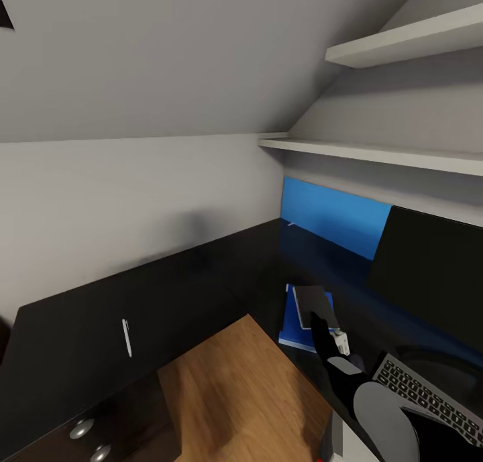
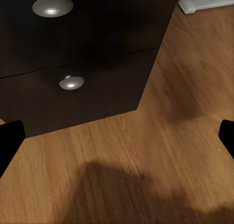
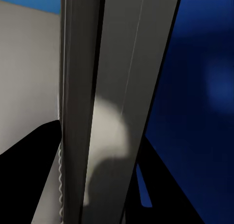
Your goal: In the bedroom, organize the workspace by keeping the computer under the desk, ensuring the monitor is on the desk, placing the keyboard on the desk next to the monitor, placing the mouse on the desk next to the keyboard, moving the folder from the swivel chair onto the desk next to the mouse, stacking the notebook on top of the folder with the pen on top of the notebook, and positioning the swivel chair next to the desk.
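Notebook (image 1: 314,306) pinched edge-on in right gripper (image 1: 327,329), hovering over blue folder (image 1: 294,322) on desk (image 1: 168,294); lower flat, square to folder, then release; pen (image 1: 126,337) lies well apart from folder; left gripper (image 2: 117,136) spread wide, empty, over floor (image 2: 161,151).

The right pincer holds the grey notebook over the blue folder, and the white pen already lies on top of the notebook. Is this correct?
Not quite. The right pincer does hold the grey notebook over the blue folder, but the white pen is not on the notebook. The head view shows it lying on the black desk, far to the left of the folder.
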You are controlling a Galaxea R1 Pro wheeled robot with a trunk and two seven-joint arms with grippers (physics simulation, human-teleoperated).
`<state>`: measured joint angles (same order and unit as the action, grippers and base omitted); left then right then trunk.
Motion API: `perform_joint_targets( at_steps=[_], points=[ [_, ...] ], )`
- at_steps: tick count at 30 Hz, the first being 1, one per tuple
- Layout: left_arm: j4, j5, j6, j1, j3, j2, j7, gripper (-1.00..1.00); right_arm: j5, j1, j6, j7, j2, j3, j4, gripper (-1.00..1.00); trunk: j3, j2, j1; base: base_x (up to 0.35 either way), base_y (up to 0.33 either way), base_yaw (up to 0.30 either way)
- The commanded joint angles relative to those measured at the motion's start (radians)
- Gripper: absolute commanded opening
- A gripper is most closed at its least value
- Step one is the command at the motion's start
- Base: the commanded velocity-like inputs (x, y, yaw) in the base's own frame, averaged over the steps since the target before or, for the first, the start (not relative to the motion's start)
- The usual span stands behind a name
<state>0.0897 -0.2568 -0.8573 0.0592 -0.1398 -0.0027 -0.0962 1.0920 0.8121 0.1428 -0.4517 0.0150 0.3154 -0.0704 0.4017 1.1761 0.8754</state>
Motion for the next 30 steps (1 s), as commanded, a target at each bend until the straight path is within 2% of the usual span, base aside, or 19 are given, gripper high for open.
perform_joint_targets(
  at_steps=[1,14,30],
  points=[
    [-0.001,-0.004,-0.002,0.001,-0.007,0.000,-0.010,1.00,-0.003,0.001,0.002,-0.003,0.000,0.008,0.001,-1.00,0.001,0.001,0.000,0.000,0.000,0.000],
    [-0.001,-0.004,-0.001,0.001,-0.007,0.000,-0.010,1.00,-0.003,0.001,0.001,0.035,0.002,0.010,0.001,-1.00,0.001,0.001,0.000,0.000,0.000,0.000],
    [-0.001,-0.004,-0.002,0.000,-0.007,0.000,-0.011,1.00,-0.003,0.001,0.001,0.039,0.002,0.010,0.001,-1.00,0.001,0.001,0.000,0.000,0.000,0.000]
  ],
)
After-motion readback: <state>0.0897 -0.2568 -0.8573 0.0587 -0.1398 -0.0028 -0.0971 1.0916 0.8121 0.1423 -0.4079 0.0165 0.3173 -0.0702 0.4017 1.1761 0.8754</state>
